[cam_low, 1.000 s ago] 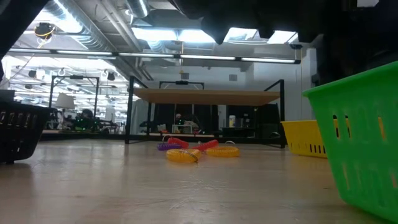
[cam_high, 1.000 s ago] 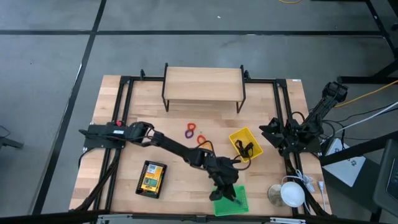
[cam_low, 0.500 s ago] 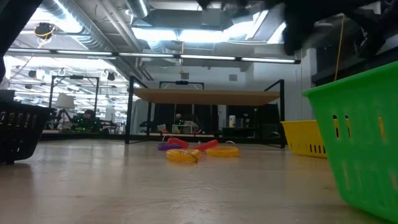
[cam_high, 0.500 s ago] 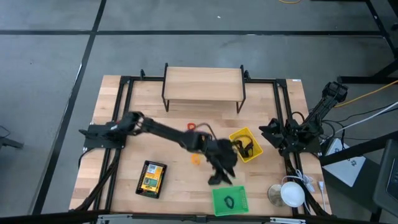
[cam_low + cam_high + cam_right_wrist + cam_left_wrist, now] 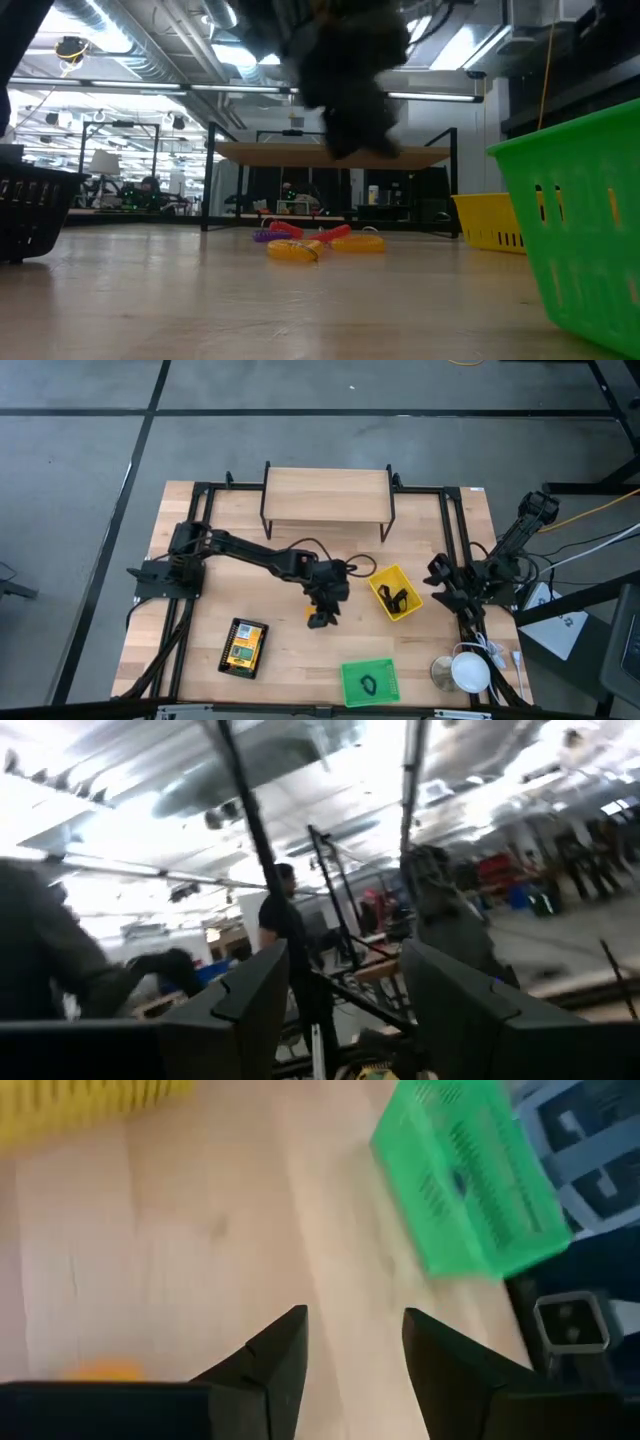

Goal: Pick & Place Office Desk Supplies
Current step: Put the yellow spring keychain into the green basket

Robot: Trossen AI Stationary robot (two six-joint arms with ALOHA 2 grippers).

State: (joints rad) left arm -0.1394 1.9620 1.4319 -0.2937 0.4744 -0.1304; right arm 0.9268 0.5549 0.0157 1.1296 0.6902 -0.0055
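The task stands part done, judged from how things lie. The square green plastic mesh bin [image 5: 368,682] near the table's front edge holds one dark coiled ring [image 5: 369,683], and the square yellow plastic mesh bin [image 5: 394,592] right of centre holds small black clips [image 5: 397,600]. The flat yellow printed box [image 5: 243,645] lies in a black tray at the front left of the light wooden table [image 5: 200,610]. Left to sort are the thin plastic rings [image 5: 318,239]: in the low view a purple, two red and two orange-yellow rings lie close together on the bare wood at mid-table, in front of the raised wooden shelf [image 5: 327,494]. The left arm reaches from its base at the table's left edge across to the centre, wrist bent downward, and the left gripper [image 5: 320,615] hangs over the bare wood near the rings, well apart from the green bin. Its claw stands apart with nothing between the fingers [image 5: 280,1365]; an orange blur shows at the edge of its wrist view. The right gripper [image 5: 340,990] is moving at the table's right edge, pointed out into the room, claw wide and empty.
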